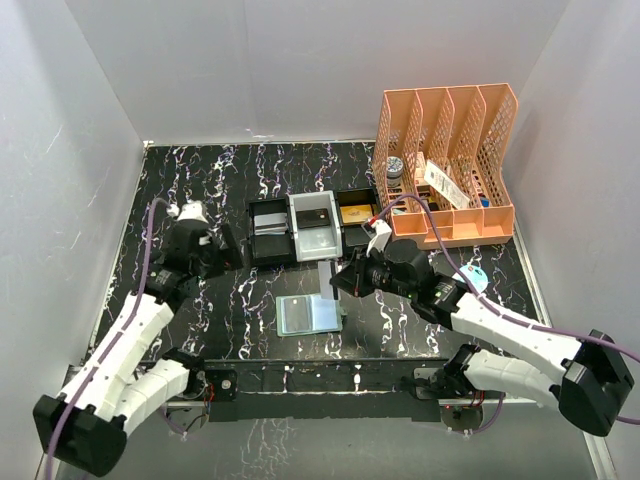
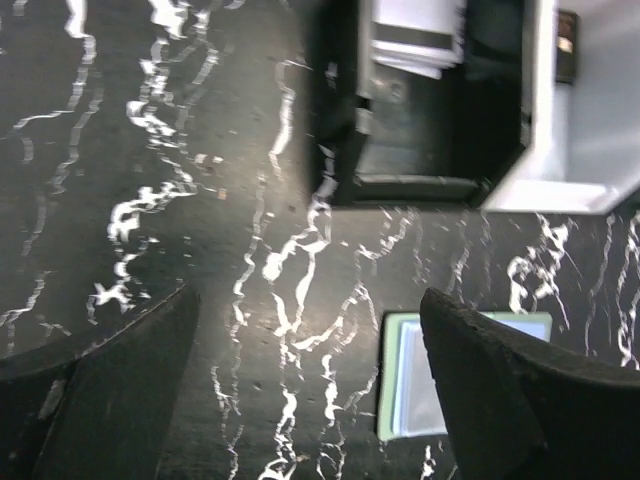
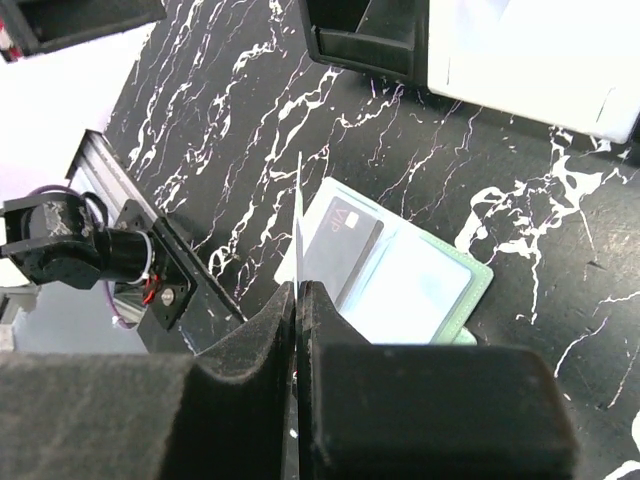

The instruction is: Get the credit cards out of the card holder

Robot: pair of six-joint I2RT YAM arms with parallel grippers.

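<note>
The card holder point(image 1: 308, 314) lies open on the black marbled table, sage-green with a pale blue inside point(image 3: 425, 285). A dark credit card point(image 3: 345, 245) marked VIP sits in its left pocket. My right gripper point(image 3: 298, 290) hangs just above the holder, shut on a thin credit card point(image 3: 299, 200) that shows edge-on and stands upright point(image 1: 335, 295). My left gripper point(image 2: 310, 390) is open and holds nothing. It hovers over bare table left of the holder point(image 2: 405, 390) and left of the black tray point(image 2: 430, 185). From above, the left gripper point(image 1: 230, 248) is next to that tray.
Three small trays stand in a row behind the holder: a black one point(image 1: 268, 232) with cards inside, a white one point(image 1: 315, 240) and another black one point(image 1: 357, 235). An orange file organizer point(image 1: 445, 165) fills the back right. White walls enclose the table.
</note>
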